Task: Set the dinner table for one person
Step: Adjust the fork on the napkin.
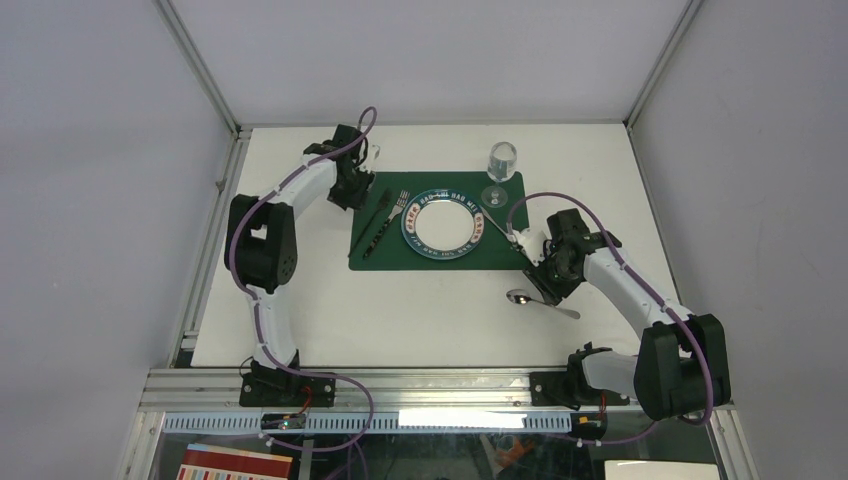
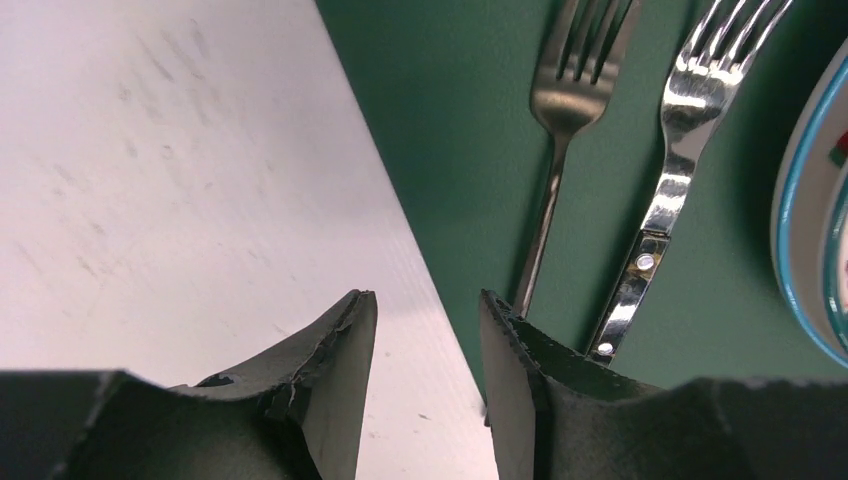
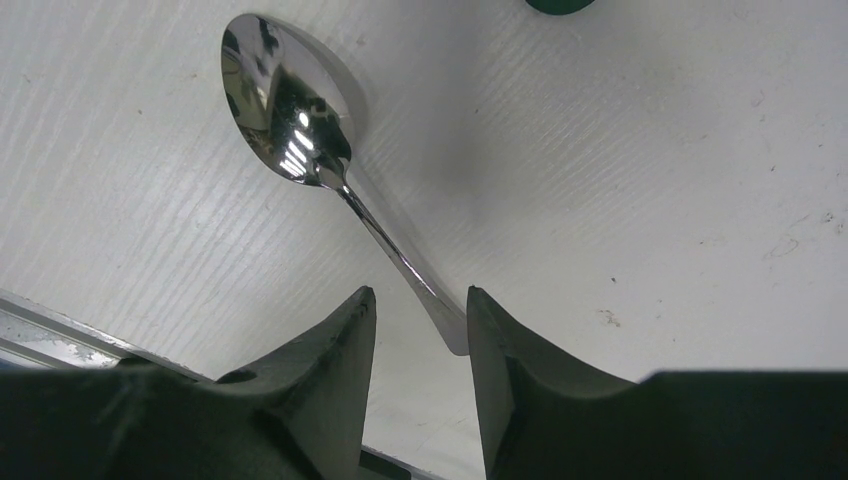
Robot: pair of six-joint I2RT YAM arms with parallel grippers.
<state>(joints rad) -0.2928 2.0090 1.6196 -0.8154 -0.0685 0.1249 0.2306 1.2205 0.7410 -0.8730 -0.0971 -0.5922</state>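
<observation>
dinner table (image 1: 330, 320) | white rectangular top, faintly scuffed | silver aluminium frame | lies flat, level

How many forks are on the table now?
2. Both lie together on the green placemat, left of the plate: the plain fork near the mat's edge, the riveted fork beside it. Others may be hidden.

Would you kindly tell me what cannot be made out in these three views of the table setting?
- Top view: the lettering on the plate is too small to read.
- Top view: the left arm partly hides the table top beneath it.
- Left wrist view: the left gripper covers the handle ends of the plain fork and the riveted fork.
- Right wrist view: the top edge cuts off most of the placemat.
</observation>
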